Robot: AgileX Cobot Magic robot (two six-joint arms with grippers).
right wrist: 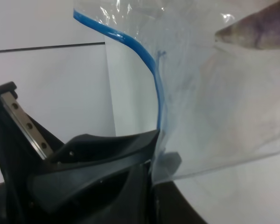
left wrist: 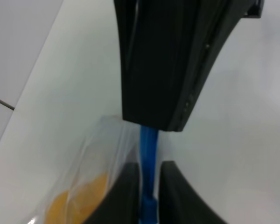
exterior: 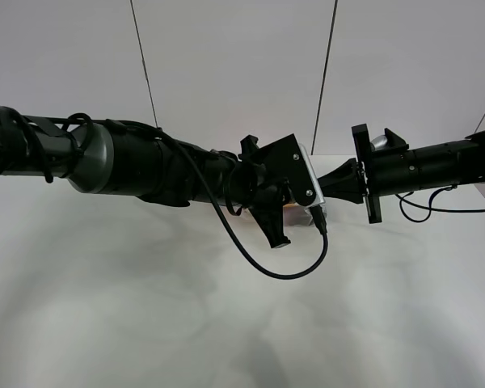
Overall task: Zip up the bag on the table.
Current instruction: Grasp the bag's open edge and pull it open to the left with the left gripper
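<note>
The bag (right wrist: 214, 102) is clear crinkly plastic with a thin blue zipper strip (right wrist: 151, 60) along its edge. A purple eggplant (right wrist: 256, 32) shows through it in the right wrist view and an orange fruit (left wrist: 79, 200) in the left wrist view. My left gripper (left wrist: 149, 186) is shut on the zipper strip (left wrist: 148, 144). My right gripper (right wrist: 154, 173) is shut on the bag's edge at the strip's end. In the high view the grippers (exterior: 276, 226) (exterior: 333, 184) meet over the far middle of the table (exterior: 226, 323). There the bag (exterior: 297, 212) is almost hidden behind the left wrist.
The white wall (exterior: 226, 65) stands just behind the table's far edge. The left arm's black cable (exterior: 267, 267) hangs in a loop below the wrist. The right gripper's black body (left wrist: 177, 60) sits very close in front of the left gripper.
</note>
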